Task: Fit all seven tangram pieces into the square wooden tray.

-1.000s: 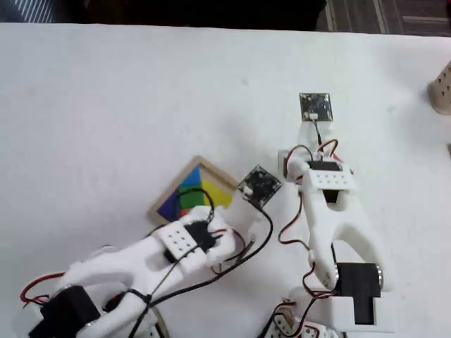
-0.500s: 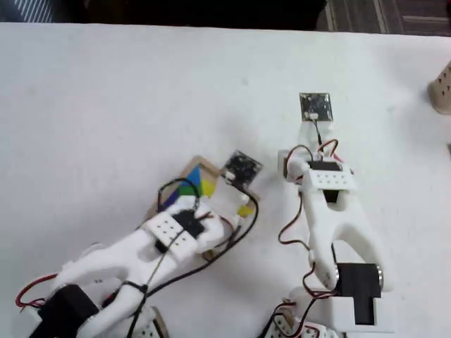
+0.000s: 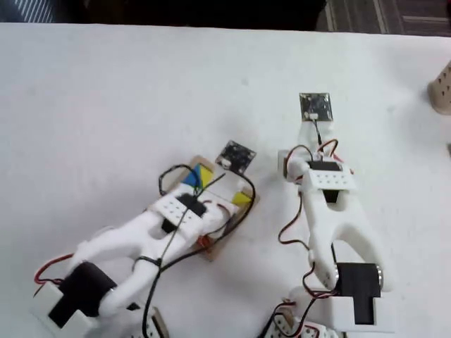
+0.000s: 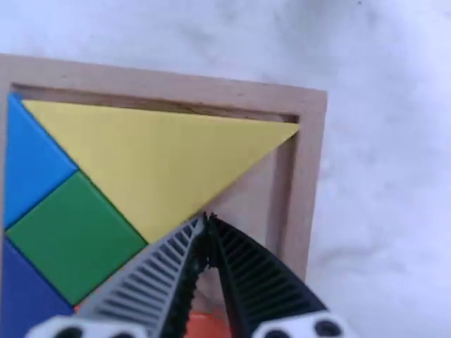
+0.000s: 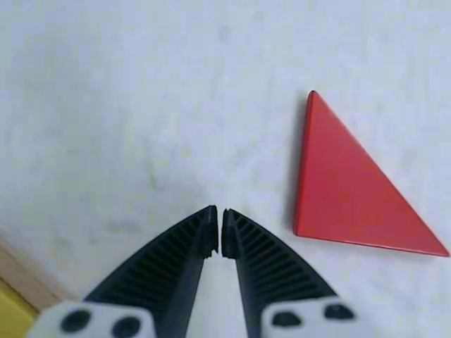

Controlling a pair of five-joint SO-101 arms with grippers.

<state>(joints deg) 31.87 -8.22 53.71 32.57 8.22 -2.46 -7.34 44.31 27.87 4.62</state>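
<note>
Left claw (image 4: 206,222) over partly cut-off tray (image 4: 311,169)

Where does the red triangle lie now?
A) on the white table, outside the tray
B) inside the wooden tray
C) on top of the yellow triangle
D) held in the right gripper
A: the red triangle lies flat on the white table, apart from the right gripper, whose tips are closed.

1. No word, number, label or sign could be read in any view.
2. Any print on the circuit boards (image 3: 315,107) mounted on the arms was too small to make out.
3. The wooden tray (image 4: 310,176) and the tangram pieces (image 4: 155,155) showed plain, unmarked faces.
</note>
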